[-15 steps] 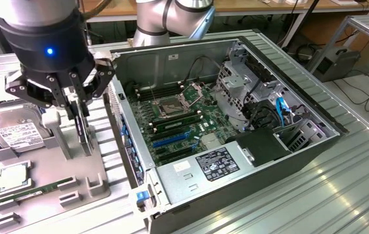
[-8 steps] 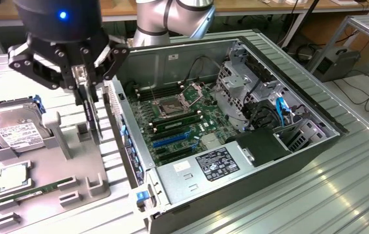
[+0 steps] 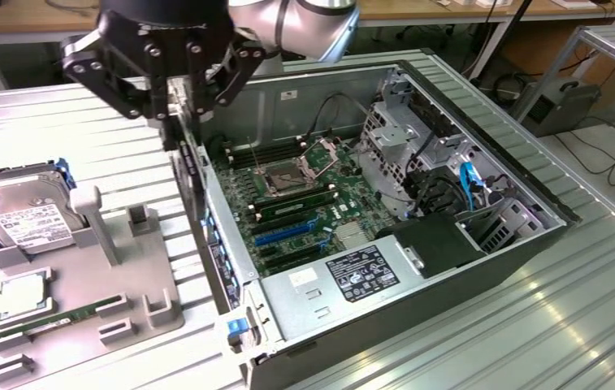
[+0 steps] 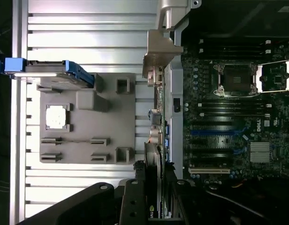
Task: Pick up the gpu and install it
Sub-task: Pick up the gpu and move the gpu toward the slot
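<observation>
My gripper (image 3: 183, 104) is shut on the gpu (image 3: 187, 166), a slim dark card that hangs edge-on below the black fingers. It hovers over the open computer case's wall (image 3: 212, 244) on the exterior view's left, just above the rim and beside the motherboard (image 3: 296, 203). In the wrist view the gpu (image 4: 156, 154) runs edge-on away from the gripper (image 4: 154, 199), with its silver end bracket (image 4: 159, 51) at the far end, lined along the case wall. The blue expansion slots (image 3: 283, 233) lie below, inside the case.
A grey parts holder (image 3: 139, 284) sits on the slatted table at the exterior view's left, with a hard drive (image 3: 25, 219), a processor chip (image 3: 25, 296) and a green memory stick (image 3: 58, 321). Drive cages and cables (image 3: 426, 162) crowd the case's far side.
</observation>
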Robot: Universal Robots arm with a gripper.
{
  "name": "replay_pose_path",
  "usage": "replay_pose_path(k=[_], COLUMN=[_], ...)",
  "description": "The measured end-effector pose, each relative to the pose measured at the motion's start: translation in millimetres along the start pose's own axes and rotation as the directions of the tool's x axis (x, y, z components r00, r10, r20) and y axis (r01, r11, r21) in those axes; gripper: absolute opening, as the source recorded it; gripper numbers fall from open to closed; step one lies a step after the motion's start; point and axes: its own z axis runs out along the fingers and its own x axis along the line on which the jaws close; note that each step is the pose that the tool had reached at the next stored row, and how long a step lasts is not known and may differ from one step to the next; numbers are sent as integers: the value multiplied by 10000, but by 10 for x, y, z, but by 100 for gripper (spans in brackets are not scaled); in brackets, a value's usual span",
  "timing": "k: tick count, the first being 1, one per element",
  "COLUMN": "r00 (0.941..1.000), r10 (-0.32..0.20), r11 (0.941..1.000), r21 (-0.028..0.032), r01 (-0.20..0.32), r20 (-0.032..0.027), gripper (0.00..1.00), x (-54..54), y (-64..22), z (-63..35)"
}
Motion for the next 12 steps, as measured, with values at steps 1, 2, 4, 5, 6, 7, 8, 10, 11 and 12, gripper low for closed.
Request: replay_pose_path(k=[1,2,4,5,6,7,8,10,11,12], r00=[10000,10000,10000,10000,10000,10000,10000,10000,10000,9999], r10=[0,1,2,3,3,4,5,5,7,7], r11=[10000,10000,10000,10000,10000,10000,10000,10000,10000,10000], r21=[1,1,0,0,0,1,0,0,0,-1], r01=[0,-1,-2,-3,-3,-4,-5,-5,-7,-7], r20=[-13,-20,-33,-40,-50,-59,-68,-84,-92,-100], gripper=[26,26,26,26,26,26,26,26,26,26], x=[-50,-91,-184,-229,-279,-322,-368,-461,-506,-551], y=[0,-1,-1,-2,-2,-2,-3,-4,-4,-5], z=[-3,-4,-5,-5,-6,-6,-6,-6,-5,-2])
